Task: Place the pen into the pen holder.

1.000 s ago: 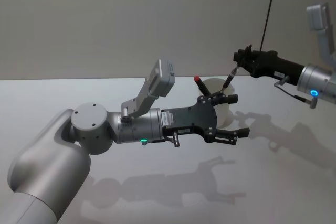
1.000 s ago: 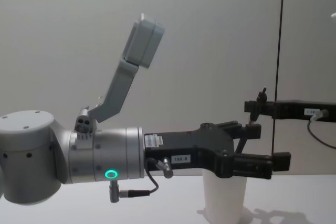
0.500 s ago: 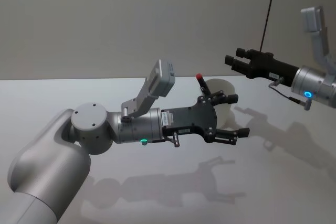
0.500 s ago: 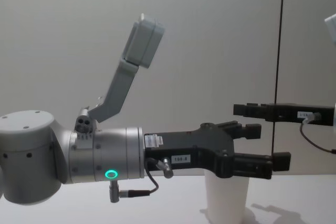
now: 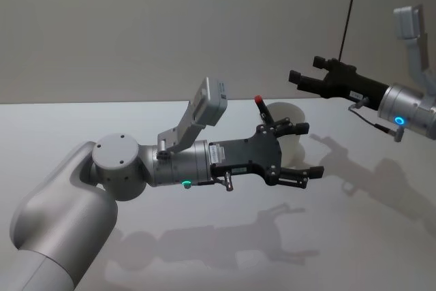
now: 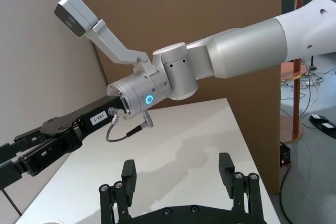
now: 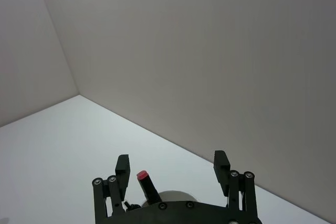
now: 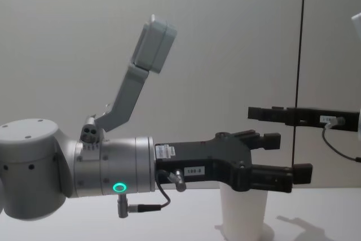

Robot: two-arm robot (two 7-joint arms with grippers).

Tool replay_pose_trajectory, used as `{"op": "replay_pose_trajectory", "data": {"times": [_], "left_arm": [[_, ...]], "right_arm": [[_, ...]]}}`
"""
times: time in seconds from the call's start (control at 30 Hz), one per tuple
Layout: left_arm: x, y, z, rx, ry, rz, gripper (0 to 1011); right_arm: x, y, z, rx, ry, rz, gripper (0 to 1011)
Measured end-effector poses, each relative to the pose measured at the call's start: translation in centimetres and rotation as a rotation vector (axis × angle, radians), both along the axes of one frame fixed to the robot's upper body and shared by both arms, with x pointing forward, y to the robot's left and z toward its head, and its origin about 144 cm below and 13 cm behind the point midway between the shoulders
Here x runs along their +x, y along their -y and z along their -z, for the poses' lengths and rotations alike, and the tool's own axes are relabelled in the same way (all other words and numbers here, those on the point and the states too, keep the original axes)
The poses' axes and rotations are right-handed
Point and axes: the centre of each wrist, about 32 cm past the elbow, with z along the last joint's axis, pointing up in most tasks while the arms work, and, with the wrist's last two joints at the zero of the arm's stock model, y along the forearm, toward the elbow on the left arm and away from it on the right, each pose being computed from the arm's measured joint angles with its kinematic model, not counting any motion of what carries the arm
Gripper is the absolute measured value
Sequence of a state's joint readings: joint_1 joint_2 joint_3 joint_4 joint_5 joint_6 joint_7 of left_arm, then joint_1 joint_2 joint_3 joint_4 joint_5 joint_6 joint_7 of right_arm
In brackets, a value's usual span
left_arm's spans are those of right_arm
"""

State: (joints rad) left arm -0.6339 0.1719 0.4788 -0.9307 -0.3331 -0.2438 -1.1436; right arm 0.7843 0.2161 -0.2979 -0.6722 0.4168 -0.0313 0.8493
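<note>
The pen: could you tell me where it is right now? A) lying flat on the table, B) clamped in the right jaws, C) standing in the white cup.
C: the pen stands in the pen holder, its red cap poking above the rim, clear of both open grippers.

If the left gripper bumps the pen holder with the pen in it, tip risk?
Probably yes. The pen holder looks like a thin paper cup, likely light. The pen leans with its red end above the rim, raising the weight. The open left gripper is in front of it.
</note>
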Motion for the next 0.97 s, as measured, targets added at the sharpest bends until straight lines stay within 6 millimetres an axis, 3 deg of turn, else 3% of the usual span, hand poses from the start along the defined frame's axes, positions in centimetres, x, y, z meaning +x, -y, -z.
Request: {"op": "replay_pose_trajectory", "data": {"times": [0.07, 0.97], "left_arm": [[0.0, 0.0, 0.0, 0.0, 0.0, 0.0, 1000], [0.0, 0.0, 0.0, 0.0, 0.0, 0.0, 1000]], "right_arm": [[-0.1, 0.11, -0.11, 0.003, 0.004, 0.003, 1001], [-0.64, 0.6, -0.52, 0.016, 0.018, 0.018, 1002]]}}
